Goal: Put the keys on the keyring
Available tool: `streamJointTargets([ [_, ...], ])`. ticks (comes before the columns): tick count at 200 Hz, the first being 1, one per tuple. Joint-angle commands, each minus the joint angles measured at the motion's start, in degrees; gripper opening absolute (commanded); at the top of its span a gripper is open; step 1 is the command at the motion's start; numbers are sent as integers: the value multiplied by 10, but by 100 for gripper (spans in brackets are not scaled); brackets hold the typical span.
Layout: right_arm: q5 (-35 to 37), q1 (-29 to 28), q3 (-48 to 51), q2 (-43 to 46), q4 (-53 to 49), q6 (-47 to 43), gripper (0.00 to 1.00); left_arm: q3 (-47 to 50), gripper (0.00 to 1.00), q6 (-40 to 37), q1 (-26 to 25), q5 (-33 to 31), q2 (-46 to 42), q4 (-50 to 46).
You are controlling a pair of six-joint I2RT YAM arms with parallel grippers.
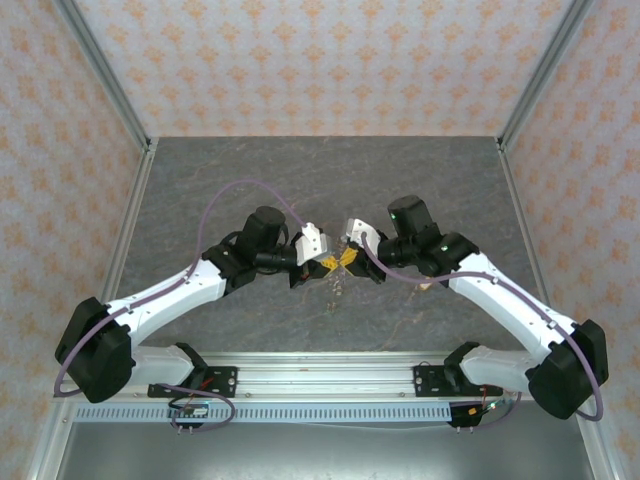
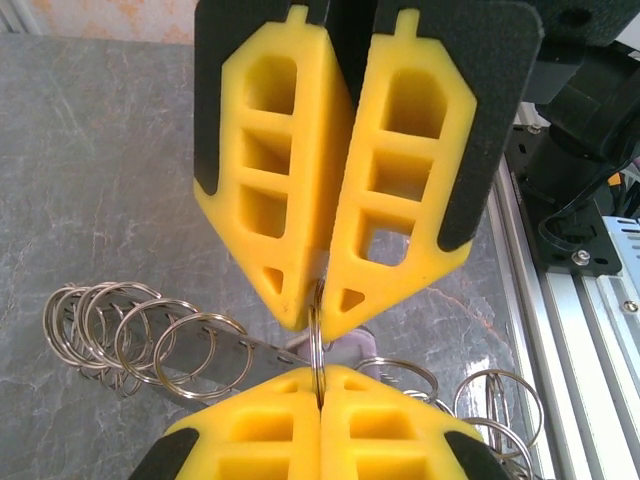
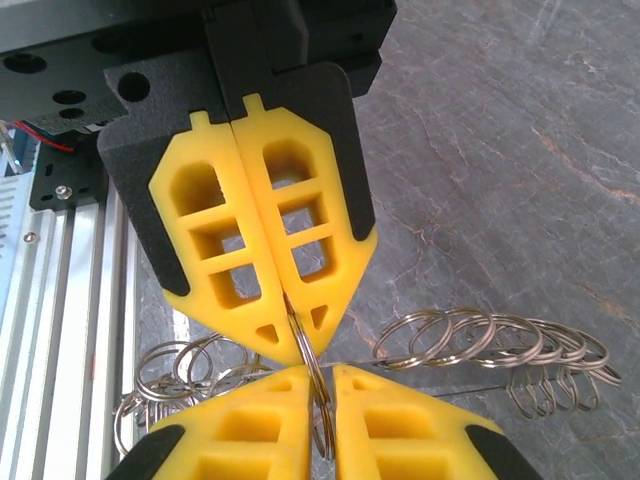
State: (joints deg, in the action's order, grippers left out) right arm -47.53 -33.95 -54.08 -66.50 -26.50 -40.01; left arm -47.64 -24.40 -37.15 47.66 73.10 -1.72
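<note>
One silver split keyring [image 2: 317, 345] hangs edge-on above the table, pinched from one side. My left gripper [image 2: 320, 375] is shut on its lower edge, yellow pads pressed together. My right gripper [image 2: 318, 315] faces it tip to tip and is closing on the ring's other edge. In the right wrist view the keyring [image 3: 308, 350] runs from the left gripper [image 3: 290, 345] down into the narrow slot of the right gripper [image 3: 322, 375]. From above, both grippers [image 1: 322, 262] [image 1: 352, 258] meet at mid-table. The keys are hidden; a pale lilac shape [image 2: 360, 345] lies behind the ring.
A flat metal strip carrying several split rings [image 2: 150, 335] lies on the grey table under the grippers, also seen as a row of rings [image 3: 500, 350]. More loose rings [image 2: 495, 400] [image 3: 180, 375] lie near the aluminium rail [image 2: 590, 300] at the table's near edge.
</note>
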Motion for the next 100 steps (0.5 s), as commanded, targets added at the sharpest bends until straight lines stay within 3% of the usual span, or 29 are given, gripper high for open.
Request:
streamJointTargets([
  [1, -24, 5, 14, 10, 44, 13, 12, 7, 0, 21, -2, 36, -17, 57],
  [46, -39, 16, 35, 11, 72, 17, 10, 13, 0, 38, 0, 48, -19, 81],
  [92, -49, 19, 29, 10, 65, 11, 0, 17, 0, 34, 1, 30, -24, 69],
  [100, -52, 19, 24, 9, 60, 9, 0, 16, 6, 30, 1, 22, -24, 60],
])
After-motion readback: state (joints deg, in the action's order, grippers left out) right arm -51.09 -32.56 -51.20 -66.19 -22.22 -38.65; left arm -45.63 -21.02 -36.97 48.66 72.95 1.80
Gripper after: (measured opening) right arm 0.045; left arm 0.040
